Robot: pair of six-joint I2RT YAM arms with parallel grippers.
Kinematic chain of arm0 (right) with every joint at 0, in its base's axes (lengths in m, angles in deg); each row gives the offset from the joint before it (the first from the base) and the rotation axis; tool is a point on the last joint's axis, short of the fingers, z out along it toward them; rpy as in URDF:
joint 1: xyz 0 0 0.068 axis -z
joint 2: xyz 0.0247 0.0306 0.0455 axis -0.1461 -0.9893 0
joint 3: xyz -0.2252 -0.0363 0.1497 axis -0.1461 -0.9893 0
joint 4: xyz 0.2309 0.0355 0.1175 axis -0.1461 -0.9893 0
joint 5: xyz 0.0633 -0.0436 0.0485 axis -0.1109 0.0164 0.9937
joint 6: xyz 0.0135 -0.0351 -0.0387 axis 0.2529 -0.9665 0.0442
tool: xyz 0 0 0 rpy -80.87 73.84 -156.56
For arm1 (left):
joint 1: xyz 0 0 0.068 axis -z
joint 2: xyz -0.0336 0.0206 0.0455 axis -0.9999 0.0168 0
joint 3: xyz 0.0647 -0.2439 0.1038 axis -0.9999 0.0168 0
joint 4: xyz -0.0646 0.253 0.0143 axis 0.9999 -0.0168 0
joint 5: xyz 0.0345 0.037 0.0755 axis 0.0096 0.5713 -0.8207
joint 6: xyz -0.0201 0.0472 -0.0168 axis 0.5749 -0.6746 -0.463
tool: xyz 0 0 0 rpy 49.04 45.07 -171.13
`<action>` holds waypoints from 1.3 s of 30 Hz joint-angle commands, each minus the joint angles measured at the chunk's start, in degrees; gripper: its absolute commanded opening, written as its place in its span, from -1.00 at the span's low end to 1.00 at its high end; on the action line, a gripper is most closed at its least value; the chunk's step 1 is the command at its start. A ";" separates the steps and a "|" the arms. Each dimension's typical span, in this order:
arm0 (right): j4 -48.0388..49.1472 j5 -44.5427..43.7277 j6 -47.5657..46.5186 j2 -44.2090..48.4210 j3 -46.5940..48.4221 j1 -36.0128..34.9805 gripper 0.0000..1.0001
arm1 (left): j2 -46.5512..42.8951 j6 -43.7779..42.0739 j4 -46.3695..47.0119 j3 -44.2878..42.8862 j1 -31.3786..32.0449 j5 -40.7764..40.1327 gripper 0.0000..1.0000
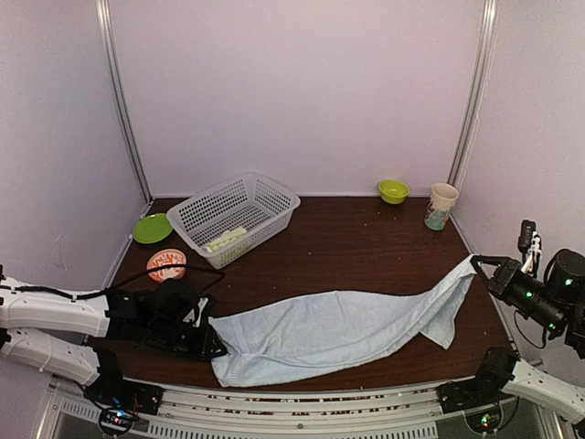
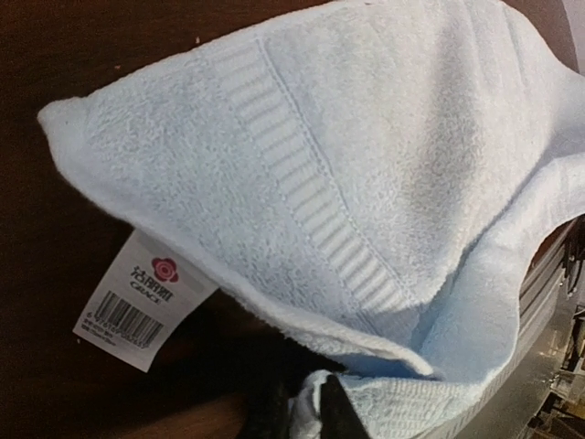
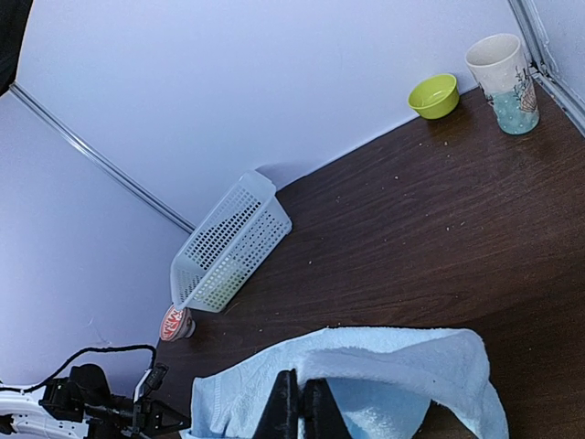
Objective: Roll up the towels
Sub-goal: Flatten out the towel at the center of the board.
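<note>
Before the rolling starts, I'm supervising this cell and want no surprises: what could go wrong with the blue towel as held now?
1. The left pincer and right pincer each grip only a sliver at the edge of the pale blue towel; tension between them could pull it free.
2. The towel lies bunched and folded over, not flat, so a roll may come out uneven.
</note>
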 commanded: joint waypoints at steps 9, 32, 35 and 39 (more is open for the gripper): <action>2.05 0.03 -0.64 -2.52 0.49 -0.26 -1.00 | -11.26 -3.97 -8.10 -5.80 0.18 -6.34 -1.00; -7.45 0.28 -10.78 -27.63 33.03 0.65 -1.00 | -33.59 -35.66 -15.21 -39.62 -0.13 -41.76 -1.00; -8.92 2.51 -8.97 -26.11 36.05 0.77 -1.00 | -36.63 -36.95 -14.29 -39.39 -0.13 -38.27 -1.00; -10.04 7.51 -6.50 -23.37 37.52 0.76 -1.00 | -39.40 -37.77 -15.06 -39.03 -0.13 -28.03 -1.00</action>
